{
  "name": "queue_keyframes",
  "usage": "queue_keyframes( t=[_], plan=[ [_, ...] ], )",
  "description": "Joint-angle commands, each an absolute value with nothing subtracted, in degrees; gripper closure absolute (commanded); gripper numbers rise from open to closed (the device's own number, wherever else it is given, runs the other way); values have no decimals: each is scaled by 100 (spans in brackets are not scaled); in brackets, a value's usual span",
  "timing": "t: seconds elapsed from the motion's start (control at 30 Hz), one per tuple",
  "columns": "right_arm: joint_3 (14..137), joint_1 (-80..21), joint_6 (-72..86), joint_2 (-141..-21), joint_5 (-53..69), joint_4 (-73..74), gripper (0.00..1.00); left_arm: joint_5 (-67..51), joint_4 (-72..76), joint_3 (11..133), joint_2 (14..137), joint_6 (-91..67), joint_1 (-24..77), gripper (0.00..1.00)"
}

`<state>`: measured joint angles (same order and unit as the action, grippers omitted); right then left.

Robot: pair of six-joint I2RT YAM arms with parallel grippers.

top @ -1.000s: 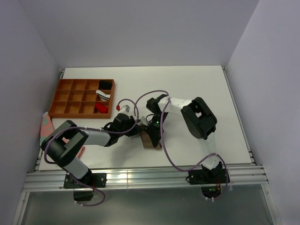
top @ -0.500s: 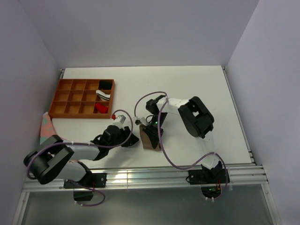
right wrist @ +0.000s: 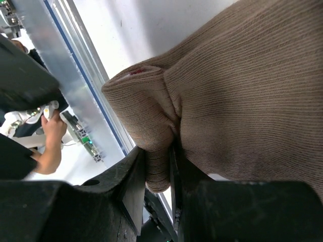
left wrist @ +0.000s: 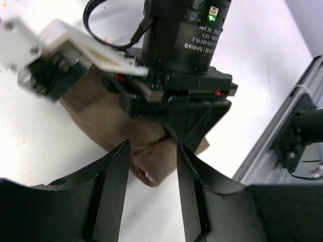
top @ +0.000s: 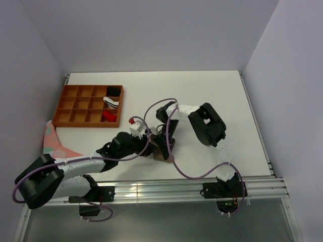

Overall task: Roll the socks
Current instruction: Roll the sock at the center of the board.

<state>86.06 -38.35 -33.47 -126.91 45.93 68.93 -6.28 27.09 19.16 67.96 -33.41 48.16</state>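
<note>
Where the two arms meet, low in the middle of the table (top: 217, 96), the tan sock (top: 160, 153) lies folded on the white top, only a little way in from the aluminium rail (top: 161, 190) that runs along the near edge. The right gripper (right wrist: 159, 171) comes down on it from above, its jaws nearly together and pinching a thick fold of the ribbed fabric; a sliver of maroon shows at the folded end. The left gripper (left wrist: 151, 174) reaches in low from the near left with its jaws spread, the dark fingers (left wrist: 113, 176) standing on either side of the sock's rounded end. I cannot tell whether they touch the fabric, but they are not clamping it. The two wrists are crowded close over the sock, with purple cables looping above them. White tabletop runs wide to the right and to the far side, up to the pale walls. On the far left sits an orange compartment tray (top: 86, 124) with dark, white and red bundles in its right-hand cells, and a pink and teal cloth (top: 50, 138) lies at the table's left edge.
</note>
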Motion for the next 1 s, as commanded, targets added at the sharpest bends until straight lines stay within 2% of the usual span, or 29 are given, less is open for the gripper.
queue_keyframes(
  t=[0.0,0.73,0.87,0.97],
  plan=[
    [8675,-3850,-3603,-12920,4315,6724,85,-800,2479,2320,7126,-2813,4843,53],
    [8675,-3656,-3700,-12981,4403,6785,85,-1617,3498,2558,8648,-3076,5071,53],
    [8771,-3647,-3656,-13017,4438,6811,85,-1644,3577,2470,8727,-3173,5098,55],
    [8789,-3647,-3639,-13034,4421,6794,85,-1644,3603,2408,8763,-3243,5106,60]
  ],
)
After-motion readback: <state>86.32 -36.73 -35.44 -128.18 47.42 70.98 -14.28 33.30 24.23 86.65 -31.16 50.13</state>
